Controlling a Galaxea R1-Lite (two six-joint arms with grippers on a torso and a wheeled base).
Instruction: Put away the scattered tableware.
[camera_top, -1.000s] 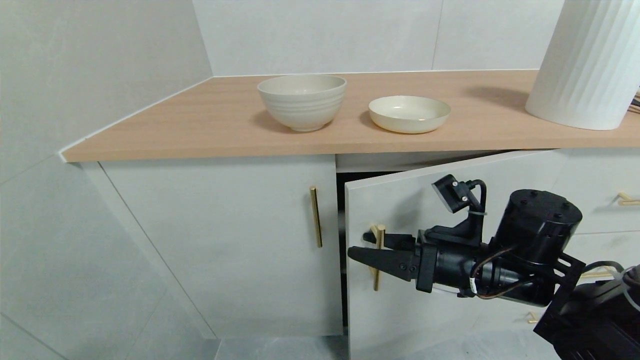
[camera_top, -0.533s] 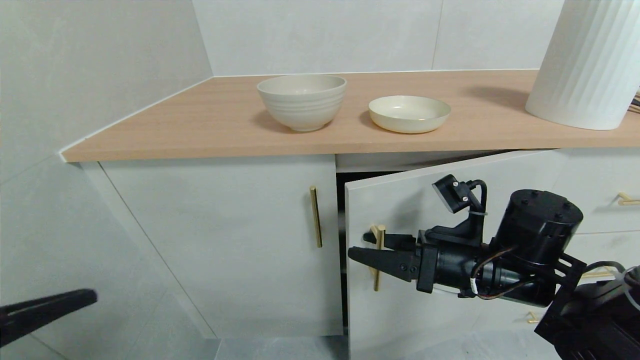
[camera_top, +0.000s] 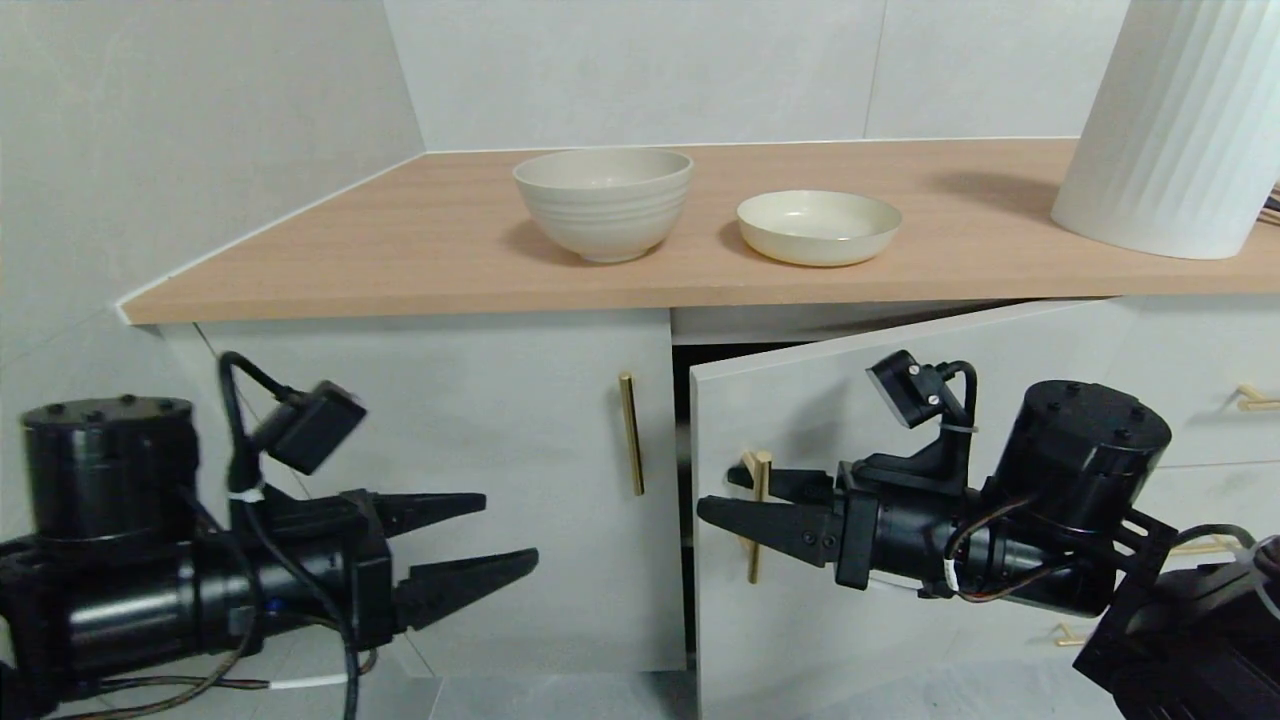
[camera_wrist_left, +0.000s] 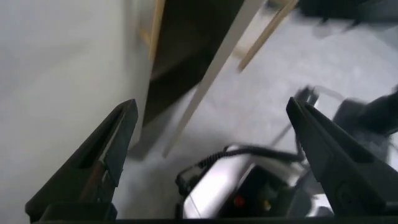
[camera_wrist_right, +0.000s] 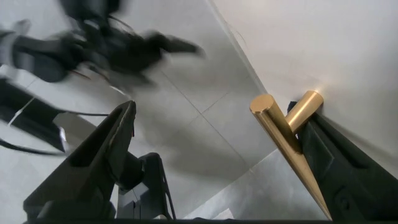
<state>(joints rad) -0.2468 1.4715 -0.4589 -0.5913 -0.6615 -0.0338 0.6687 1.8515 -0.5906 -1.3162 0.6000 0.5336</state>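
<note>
Countertop (camera_top: 400, 250), 1 bowl (camera_top: 604, 205), 1 dish (camera_top: 818, 228), 2 end effectors (camera_top: 510, 527) (camera_top: 715, 490) below

**A domestic-style kitchen corner**

A wood-grain countertop (camera_top: 400, 250) runs into a corner where large pale wall tiles (camera_top: 650, 70) meet. Beneath it stand pale, flat-fronted base cabinets: a closed cabinet door (camera_top: 430, 480) with an upright brass bar handle (camera_top: 631, 433), and beside it a second door (camera_top: 790, 400), standing ajar on a dark interior, with a matching brass handle (camera_top: 753, 565). Further right a brass drawer pull (camera_top: 1258, 398) sits level. Tableware rests on the counter: a cream ribbed bowl (camera_top: 604, 203) with a shallow dish (camera_top: 818, 227) near it, and a tall white fluted vessel (camera_top: 1180, 130) well apart at the right. The floor (camera_top: 560, 698) is grey tile.
</note>
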